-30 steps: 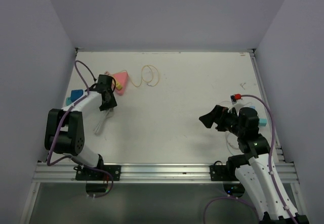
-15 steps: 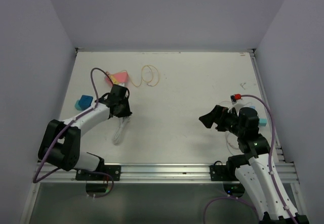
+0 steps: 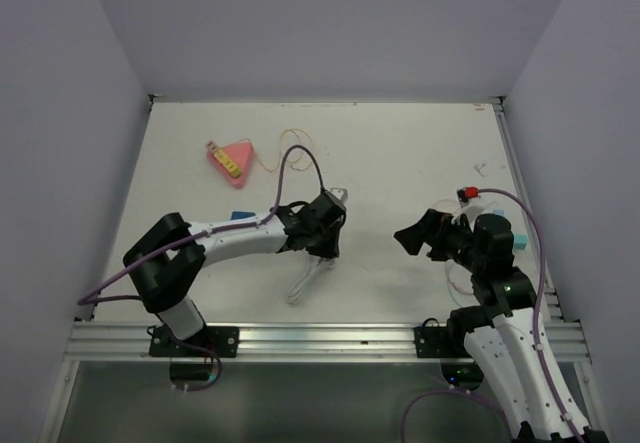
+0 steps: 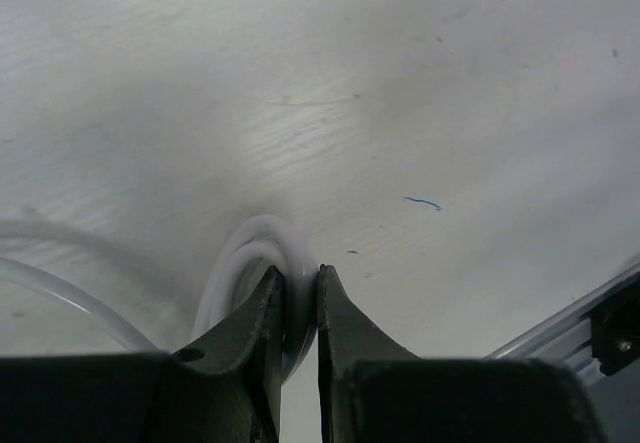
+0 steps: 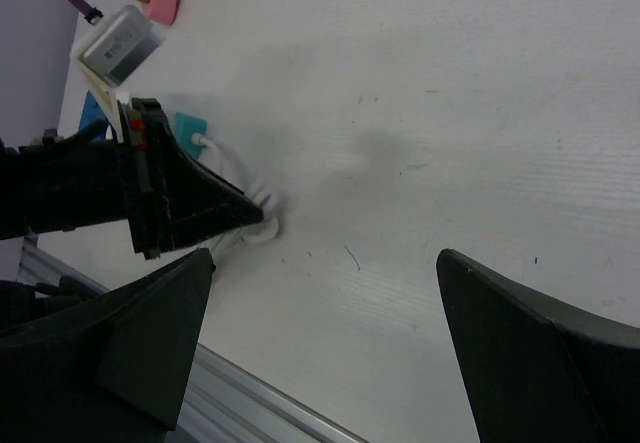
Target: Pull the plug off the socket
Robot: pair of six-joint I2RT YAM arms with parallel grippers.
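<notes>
My left gripper is low over the middle of the table and shut on a loop of white cable, which sits between its fingertips. The cable trails towards the front edge. A small teal block with the white cable coming out of it lies just behind the left forearm; it also shows in the right wrist view. I cannot tell plug from socket here. My right gripper is open and empty, hovering right of centre and facing the left gripper.
A pink triangle with a yellow piece lies at the back left, and a thin orange loop beside it. A light blue piece and another teal block sit by the right arm. An aluminium rail runs along the front edge.
My left arm has swept from the far left to the middle of the table, dragging the white cable and the teal block with it. The right arm has not moved.
</notes>
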